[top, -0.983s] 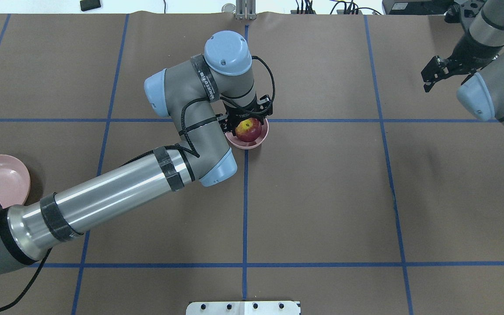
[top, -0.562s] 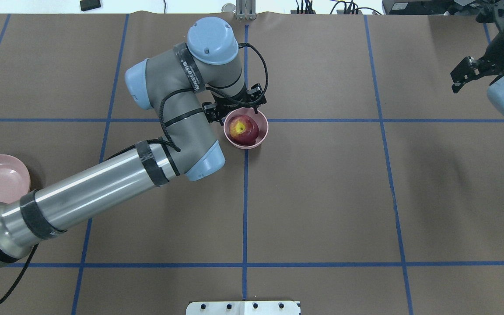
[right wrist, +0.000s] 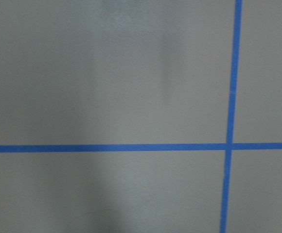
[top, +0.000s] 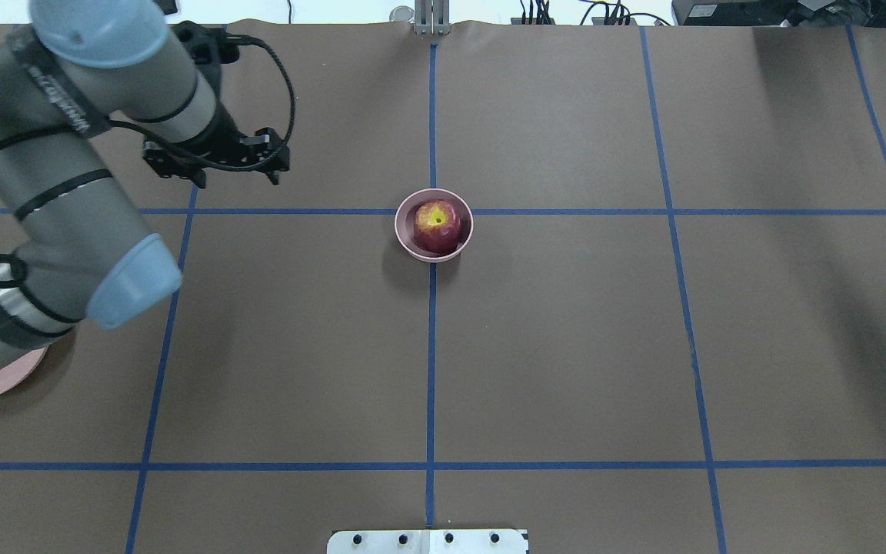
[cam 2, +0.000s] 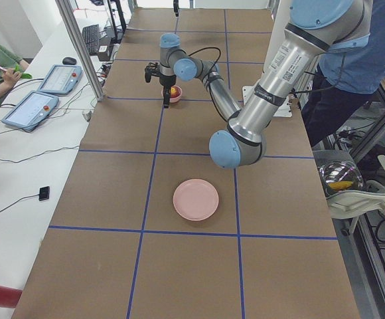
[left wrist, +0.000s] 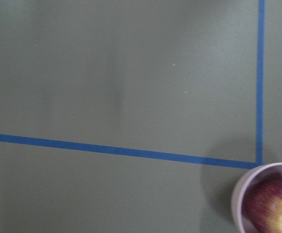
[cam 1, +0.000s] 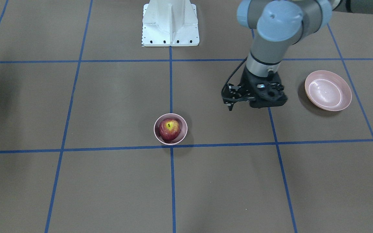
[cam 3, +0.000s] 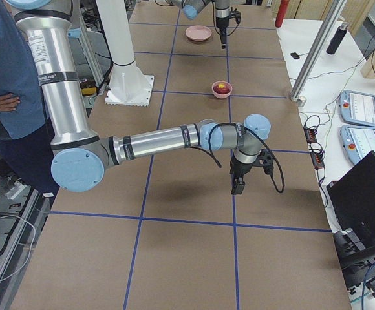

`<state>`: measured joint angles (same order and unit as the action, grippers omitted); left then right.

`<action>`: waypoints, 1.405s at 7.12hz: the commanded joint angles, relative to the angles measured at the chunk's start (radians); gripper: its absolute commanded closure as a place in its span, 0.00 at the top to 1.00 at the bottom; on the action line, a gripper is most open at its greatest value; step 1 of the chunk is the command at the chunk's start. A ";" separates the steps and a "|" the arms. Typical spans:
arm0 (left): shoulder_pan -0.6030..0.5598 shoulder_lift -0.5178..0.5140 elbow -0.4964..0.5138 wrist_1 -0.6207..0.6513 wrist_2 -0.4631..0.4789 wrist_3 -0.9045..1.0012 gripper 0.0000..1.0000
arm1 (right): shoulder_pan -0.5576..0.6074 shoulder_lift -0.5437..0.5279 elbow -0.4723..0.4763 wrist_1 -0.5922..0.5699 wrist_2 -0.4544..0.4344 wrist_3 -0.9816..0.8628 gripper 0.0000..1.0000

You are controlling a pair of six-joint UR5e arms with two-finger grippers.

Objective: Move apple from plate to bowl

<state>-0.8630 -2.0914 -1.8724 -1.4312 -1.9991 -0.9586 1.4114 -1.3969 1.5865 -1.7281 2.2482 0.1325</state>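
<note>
Brown table cover [top: 566, 346] | blue tape grid [top: 566, 211] | apple [top: 438, 225] in bowl [top: 403, 231]

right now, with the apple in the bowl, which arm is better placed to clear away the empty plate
Left. The left gripper hangs close to the plate on its own side of the table; the right gripper sits at the far end, beyond the bowl.

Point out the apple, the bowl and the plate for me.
apple [top: 439, 235], overhead view, on its red skin
bowl [cam 1: 184, 129], front-facing view, on its inner wall
plate [cam 1: 328, 91], front-facing view, on its bare centre
</note>
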 commanded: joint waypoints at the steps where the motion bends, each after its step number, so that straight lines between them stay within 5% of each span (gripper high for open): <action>1: -0.176 0.222 -0.088 -0.003 -0.047 0.170 0.98 | 0.061 -0.059 0.004 0.007 0.005 -0.051 1.00; 3: -0.377 0.365 -0.059 -0.024 -0.160 0.404 0.98 | 0.058 -0.060 -0.005 0.015 -0.007 -0.045 1.00; 4: -0.448 0.378 0.038 -0.034 -0.241 0.551 0.98 | 0.061 -0.066 0.004 0.034 0.002 -0.048 1.00; 7: -0.660 0.378 0.344 -0.171 -0.254 0.876 0.98 | 0.078 -0.128 0.003 0.097 -0.022 -0.050 1.00; 10: -0.722 0.447 0.377 -0.173 -0.256 1.075 0.98 | 0.103 -0.157 0.079 0.064 -0.029 -0.040 1.00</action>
<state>-1.5676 -1.6745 -1.4999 -1.6017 -2.2537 0.0616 1.5080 -1.5539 1.6265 -1.6377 2.2234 0.0857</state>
